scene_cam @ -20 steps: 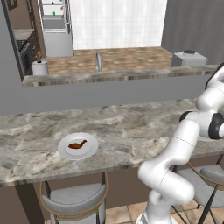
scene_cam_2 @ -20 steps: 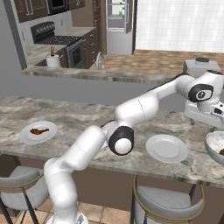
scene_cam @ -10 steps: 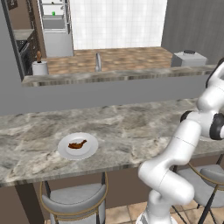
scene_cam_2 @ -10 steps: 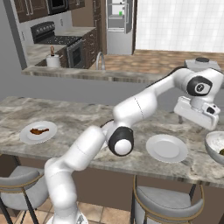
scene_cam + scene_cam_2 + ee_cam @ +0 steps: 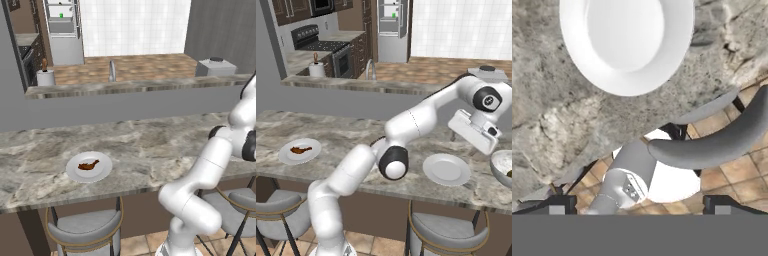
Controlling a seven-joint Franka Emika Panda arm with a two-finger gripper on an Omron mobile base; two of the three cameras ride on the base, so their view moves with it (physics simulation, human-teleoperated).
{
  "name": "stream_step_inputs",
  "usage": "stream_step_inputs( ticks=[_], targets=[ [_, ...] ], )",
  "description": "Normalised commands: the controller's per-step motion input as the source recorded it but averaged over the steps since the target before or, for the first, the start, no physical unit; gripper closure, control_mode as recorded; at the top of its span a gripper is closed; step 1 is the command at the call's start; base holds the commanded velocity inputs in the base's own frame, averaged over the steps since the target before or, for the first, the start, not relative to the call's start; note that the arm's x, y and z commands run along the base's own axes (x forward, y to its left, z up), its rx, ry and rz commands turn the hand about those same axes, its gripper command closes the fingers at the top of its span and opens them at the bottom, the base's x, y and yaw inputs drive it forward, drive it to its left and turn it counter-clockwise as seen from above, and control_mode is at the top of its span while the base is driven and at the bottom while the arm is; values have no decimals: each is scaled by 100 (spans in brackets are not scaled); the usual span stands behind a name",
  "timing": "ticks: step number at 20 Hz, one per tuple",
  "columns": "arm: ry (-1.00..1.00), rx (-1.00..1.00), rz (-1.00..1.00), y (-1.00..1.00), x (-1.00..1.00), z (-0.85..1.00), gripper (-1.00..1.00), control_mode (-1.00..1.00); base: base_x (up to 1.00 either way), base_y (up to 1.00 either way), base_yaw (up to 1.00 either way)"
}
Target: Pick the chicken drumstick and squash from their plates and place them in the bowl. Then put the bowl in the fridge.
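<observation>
Drumstick [image 5: 300, 149]: on left plate [image 5: 286, 156] | bowl [image 5: 498, 162]: right edge, squash inside, likely | tool [image 5: 639, 204]: wide open, empty

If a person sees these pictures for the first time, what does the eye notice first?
The long white robot arm arches over the grey marble counter, its jaws wide open. A small reddish-brown chicken drumstick lies on a round white plate at the counter's left; a second round white plate lies bare beneath the arm's hand.

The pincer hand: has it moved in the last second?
Yes. The pincer has swung left, away from the bowl, toward the empty plate.
</observation>
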Motion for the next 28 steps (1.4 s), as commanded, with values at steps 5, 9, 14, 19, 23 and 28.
stream_step_inputs(
  ticks=[5,9,14,19,23,28],
  targets=[
    [-14,-24,0,80,-48,-12,-100,-100,0,0,0],
    [-7,-41,1,83,-39,-12,-100,-100,0,0,0],
    [-16,-58,1,81,-32,-18,-100,-100,0,0,0],
    [-20,-63,2,81,-28,-26,-100,-100,0,0,0],
    [-22,-45,0,86,-27,-25,-100,-100,0,0,0],
    [-7,-18,0,87,-7,-3,-100,-100,0,0,0]
  ],
)
